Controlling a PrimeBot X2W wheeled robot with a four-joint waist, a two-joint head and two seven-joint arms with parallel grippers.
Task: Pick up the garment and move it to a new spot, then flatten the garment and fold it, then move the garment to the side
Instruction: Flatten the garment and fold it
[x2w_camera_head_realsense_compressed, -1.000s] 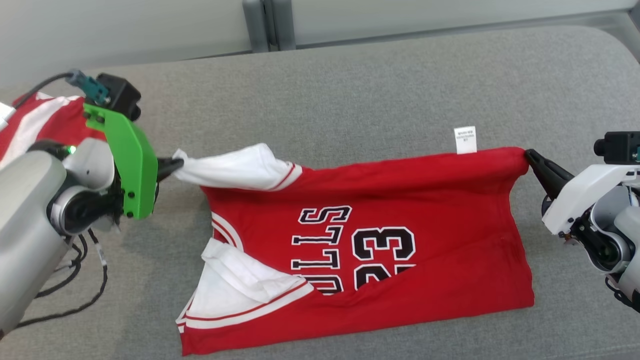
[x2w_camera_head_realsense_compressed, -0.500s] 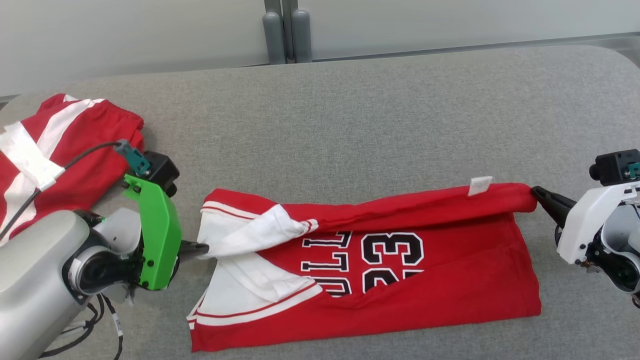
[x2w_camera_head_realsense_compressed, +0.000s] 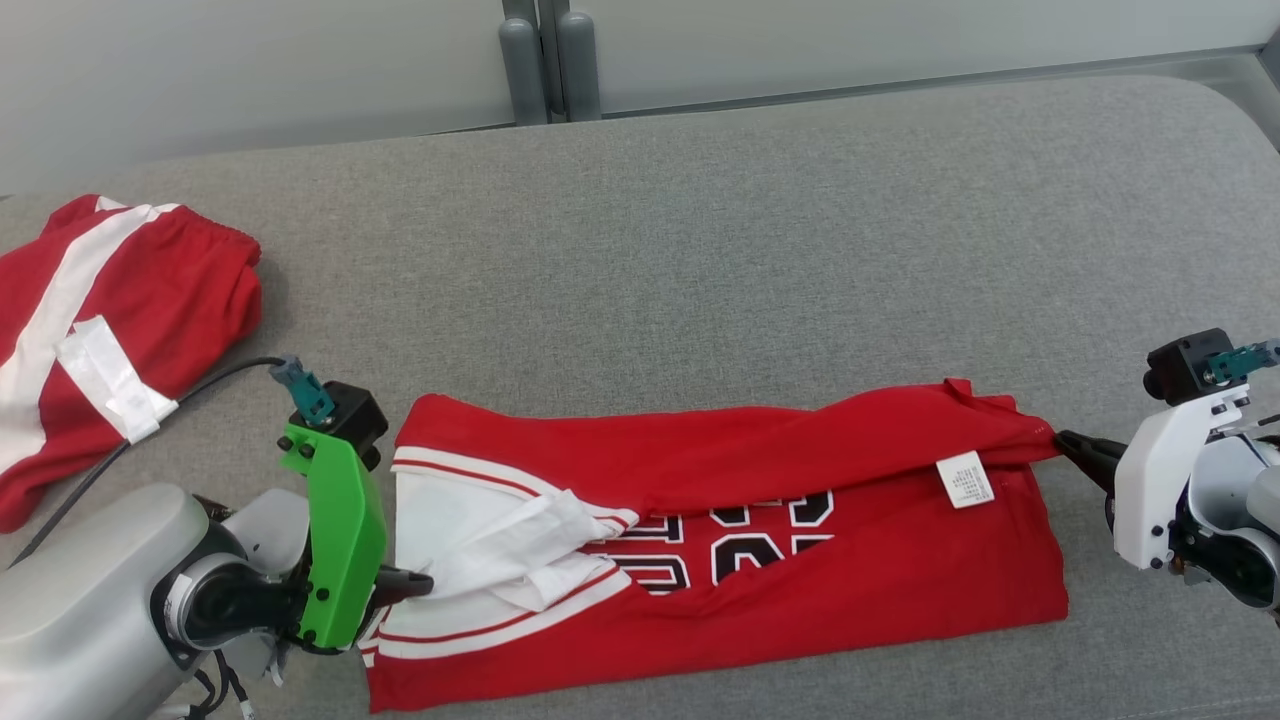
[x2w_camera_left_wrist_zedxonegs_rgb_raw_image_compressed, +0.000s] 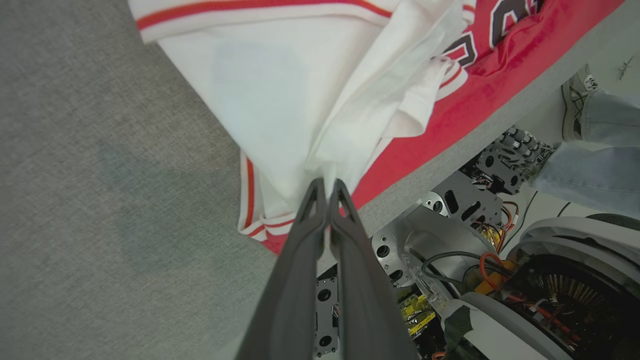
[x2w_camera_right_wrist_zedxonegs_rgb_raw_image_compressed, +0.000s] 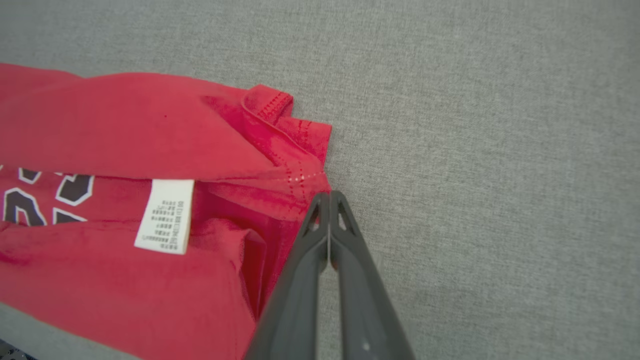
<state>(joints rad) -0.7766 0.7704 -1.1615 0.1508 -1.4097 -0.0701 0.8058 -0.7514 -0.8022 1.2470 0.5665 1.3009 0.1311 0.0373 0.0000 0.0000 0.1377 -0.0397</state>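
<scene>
The garment (x2w_camera_head_realsense_compressed: 760, 590) is a red jersey with white sleeves and black lettering, lying lengthwise near the front edge of the grey cushion (x2w_camera_head_realsense_compressed: 700, 260). Its far edge is folded toward me, with a white label (x2w_camera_head_realsense_compressed: 965, 479) on top. My left gripper (x2w_camera_head_realsense_compressed: 420, 583) is shut on the white sleeve cloth (x2w_camera_left_wrist_zedxonegs_rgb_raw_image_compressed: 310, 115) at the jersey's left end. My right gripper (x2w_camera_head_realsense_compressed: 1065, 441) is shut on the red hem corner (x2w_camera_right_wrist_zedxonegs_rgb_raw_image_compressed: 300, 165) at the right end; its tips (x2w_camera_right_wrist_zedxonegs_rgb_raw_image_compressed: 328, 196) pinch the stitched edge.
A second red garment with white stripes (x2w_camera_head_realsense_compressed: 110, 330) lies bunched at the cushion's far left. A grey post (x2w_camera_head_realsense_compressed: 540, 60) stands behind the cushion. In the left wrist view a person's shoe and jeans leg (x2w_camera_left_wrist_zedxonegs_rgb_raw_image_compressed: 590, 130) stand on the floor beside my base (x2w_camera_left_wrist_zedxonegs_rgb_raw_image_compressed: 500, 280).
Both grippers have drawn the jersey's far edge toward me and down, folding it over the lettering. The label now lies on top. The camera has also shifted.
</scene>
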